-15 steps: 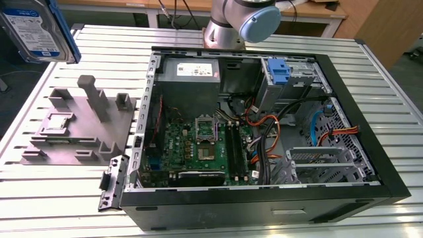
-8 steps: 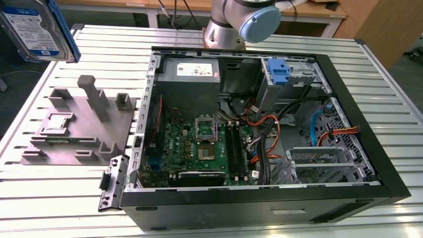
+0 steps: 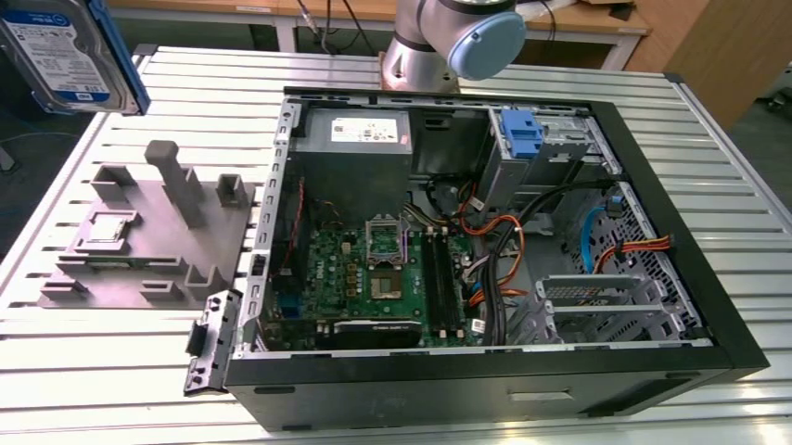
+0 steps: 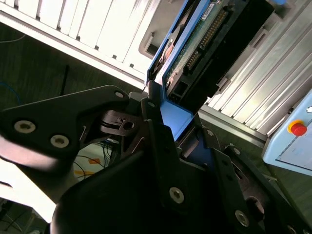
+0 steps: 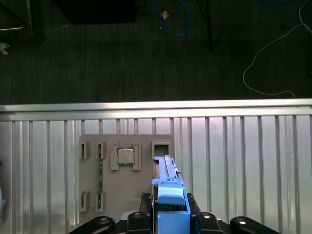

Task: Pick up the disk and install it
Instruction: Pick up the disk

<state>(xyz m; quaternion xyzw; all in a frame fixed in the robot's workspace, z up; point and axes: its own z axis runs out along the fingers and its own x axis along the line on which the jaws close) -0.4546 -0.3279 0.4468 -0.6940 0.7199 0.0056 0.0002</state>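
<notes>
Exterior view: I have the disk [image 3: 62,51] up in the air at the exterior view's far left. Its label faces the camera, and it is high over the grey fixture [image 3: 136,241] and well apart from the open computer case [image 3: 730,343]. The case lies on its side with the panel off, I judge so that the bays can be reached from above. A blue bracket [image 3: 526,134] sits in its upper bay. The arm [image 3: 458,37] rises behind the case.

Second wrist view: the gripper [image 4: 170,119] is clamped on the end of the disk's blue carrier, with the jaws pressed against the plastic on both sides. The disk's green circuit board [image 4: 195,44] faces this camera. The grip is on the carrier rather than the drive body, likely to spare the board and label.

First wrist view: the disk is edge-on, directly above the fixture, where a processor chip [image 5: 126,156] rests in a pocket. The slatted table [image 5: 243,161] lies below. Pickup looks done; the disk is not yet installed.
</notes>
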